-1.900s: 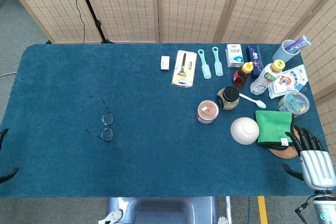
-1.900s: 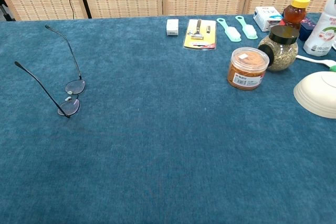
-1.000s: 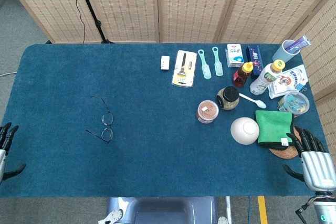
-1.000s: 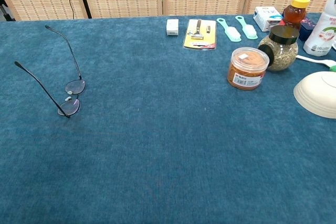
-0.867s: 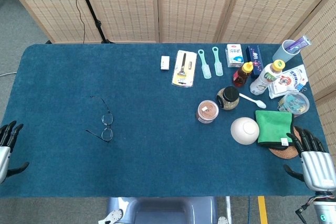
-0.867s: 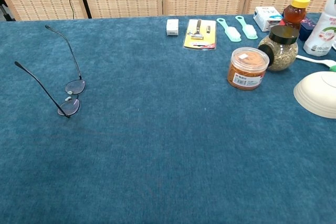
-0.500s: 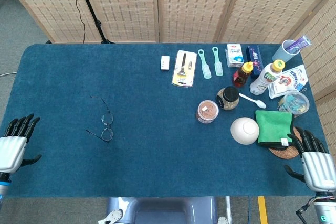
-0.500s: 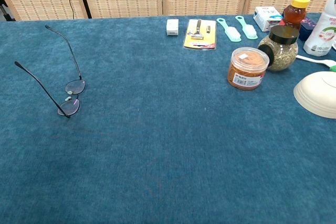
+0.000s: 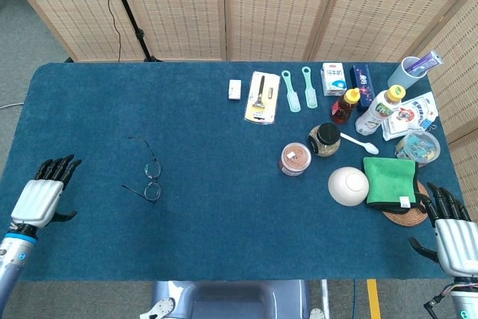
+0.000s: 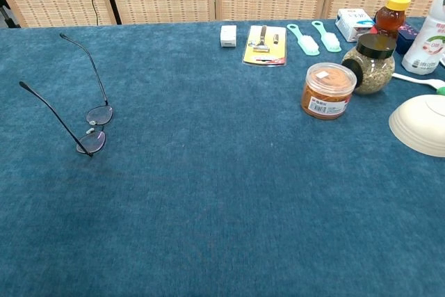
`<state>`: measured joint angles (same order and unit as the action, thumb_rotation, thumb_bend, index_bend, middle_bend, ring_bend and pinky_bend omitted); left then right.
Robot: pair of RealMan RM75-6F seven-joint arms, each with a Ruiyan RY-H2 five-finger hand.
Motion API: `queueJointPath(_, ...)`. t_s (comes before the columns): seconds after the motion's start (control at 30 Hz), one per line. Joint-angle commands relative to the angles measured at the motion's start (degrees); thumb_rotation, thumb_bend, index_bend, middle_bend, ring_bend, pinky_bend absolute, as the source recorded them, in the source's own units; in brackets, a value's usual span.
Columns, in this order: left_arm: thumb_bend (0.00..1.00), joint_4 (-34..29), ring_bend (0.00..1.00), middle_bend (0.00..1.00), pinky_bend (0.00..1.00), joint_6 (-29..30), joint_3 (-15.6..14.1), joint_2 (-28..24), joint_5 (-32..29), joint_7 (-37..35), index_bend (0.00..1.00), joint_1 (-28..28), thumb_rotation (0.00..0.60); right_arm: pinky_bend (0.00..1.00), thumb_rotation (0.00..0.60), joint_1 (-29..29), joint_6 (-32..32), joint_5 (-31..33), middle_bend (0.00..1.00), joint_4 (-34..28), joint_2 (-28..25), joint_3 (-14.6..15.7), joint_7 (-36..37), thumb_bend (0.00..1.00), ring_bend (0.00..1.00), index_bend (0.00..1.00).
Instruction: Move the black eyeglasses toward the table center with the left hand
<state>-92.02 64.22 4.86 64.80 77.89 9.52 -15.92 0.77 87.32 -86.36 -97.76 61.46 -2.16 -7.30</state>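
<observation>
The black eyeglasses (image 9: pixel 150 178) lie on the blue table's left half, temples unfolded toward the left; the chest view shows the eyeglasses (image 10: pixel 95 126) at its left side. My left hand (image 9: pixel 43 196) hovers over the table's left edge, well left of the glasses, fingers apart and holding nothing. My right hand (image 9: pixel 455 238) sits off the table's front right corner, fingers spread and empty. Neither hand appears in the chest view.
On the right half stand a white bowl (image 9: pixel 348 186), a clear-lidded tub (image 9: pixel 296 158), a black-lidded jar (image 9: pixel 325 140), a green cloth (image 9: pixel 389 183), bottles and boxes. A yellow razor card (image 9: pixel 262 97) and two mint brushes (image 9: pixel 291 91) lie at the back.
My left hand has come in from the left edge, moving down and to the right over the table toward the glasses. The right hand has drifted slightly. The glasses have not moved.
</observation>
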Motion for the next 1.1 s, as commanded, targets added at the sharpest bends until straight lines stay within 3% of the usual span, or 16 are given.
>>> queueJointPath(0.03, 0.12, 2.2, 0.00, 0.00, 0.00, -3.7, 1.7, 2.2, -2.4, 1.9, 0.00, -3.6, 0.600, 0.15, 0.600, -0.2, 0.1, 0.1, 0.06, 0.0, -0.1, 0.0, 0.0, 0.19, 0.08, 0.18)
queueJointPath(1.1, 0.12, 10.3, 0.00, 0.00, 0.00, -14.7, 5.0, 16.5, -10.5, 10.8, 0.00, -19.7, 0.600, 0.15, 0.600, -2.1, 1.0, 2.2, 0.06, 1.0, -1.1, -0.1, 0.9, 0.19, 0.08, 0.18)
